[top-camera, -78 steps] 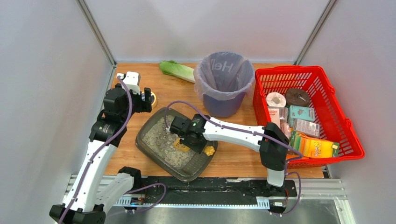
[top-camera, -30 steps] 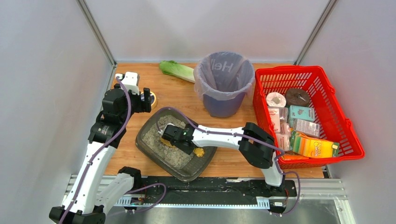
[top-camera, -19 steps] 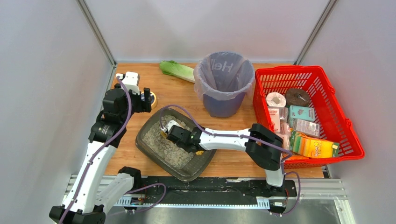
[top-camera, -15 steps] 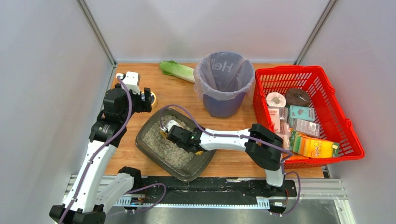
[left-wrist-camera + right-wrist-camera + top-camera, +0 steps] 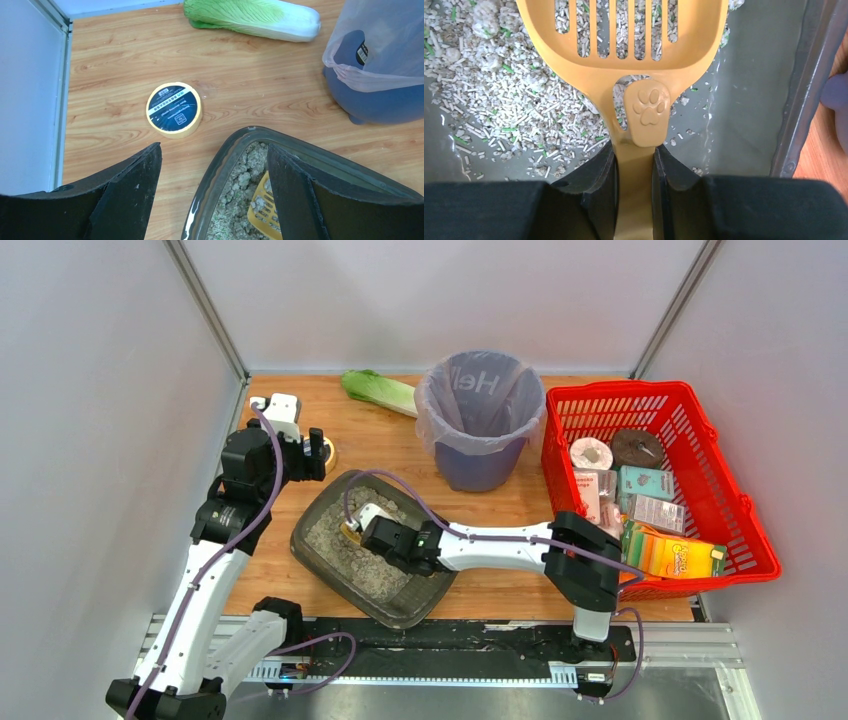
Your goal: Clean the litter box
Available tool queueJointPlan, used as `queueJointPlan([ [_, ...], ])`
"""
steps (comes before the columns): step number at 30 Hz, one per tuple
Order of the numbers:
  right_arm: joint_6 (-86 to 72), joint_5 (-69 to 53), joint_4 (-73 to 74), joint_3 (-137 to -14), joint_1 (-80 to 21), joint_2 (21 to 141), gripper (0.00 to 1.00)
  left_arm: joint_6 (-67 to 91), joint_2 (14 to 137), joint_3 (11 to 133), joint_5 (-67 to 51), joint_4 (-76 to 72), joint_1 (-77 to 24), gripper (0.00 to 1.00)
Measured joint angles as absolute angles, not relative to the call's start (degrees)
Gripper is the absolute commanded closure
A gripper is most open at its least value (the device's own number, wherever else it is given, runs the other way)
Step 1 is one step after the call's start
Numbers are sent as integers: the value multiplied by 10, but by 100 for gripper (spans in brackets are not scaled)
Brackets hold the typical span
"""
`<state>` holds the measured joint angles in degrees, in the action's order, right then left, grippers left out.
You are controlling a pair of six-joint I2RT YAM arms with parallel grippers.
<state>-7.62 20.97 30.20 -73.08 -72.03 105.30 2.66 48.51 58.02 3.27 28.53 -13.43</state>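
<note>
The litter box (image 5: 405, 608) sits on the near-left part of the surface. Its long axis runs diagonally from the far-left corner towards the near edge, and its litter (image 5: 499, 95) is piled mostly in the far-left half. The floor is bare grey at the near-right end. The right jaws are clamped on the handle of a yellow slotted scoop (image 5: 574, 62). The scoop lies roughly along that same axis, head towards the far-left and handle back towards the near-right. The head sits low in the litter and granules show through its slots. I cannot tell whether any clump rests on it. The left jaws are apart and hold nothing. They hang over the box's far-left rim, with a tape roll (image 5: 174, 109) on the surface just beyond them. By my reading the step in hand is sifting, so the coming move turns on the bin (image 5: 480, 420). It stands near the far edge, beyond the box and to the right of the scoop, just beside the red basket (image 5: 610, 390). The right arm (image 5: 500, 535) is the better placed, since it has the scoop and the bin lies on its side. The head will need to stay level on the way, or the load may spill onto the surface.
</note>
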Motion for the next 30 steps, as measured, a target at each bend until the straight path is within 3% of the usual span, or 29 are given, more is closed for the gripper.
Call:
queueJointPlan([
  [9,-76,227,311,-722,-743,1033,100,27,485,580,32,285,-134,15],
  [19,-77,276,260,-597,-784,879,100,29,457,573,67,277,-134,15],
  [30,-97,339,215,-583,-826,891,100,29,465,573,70,273,-134,15],
])
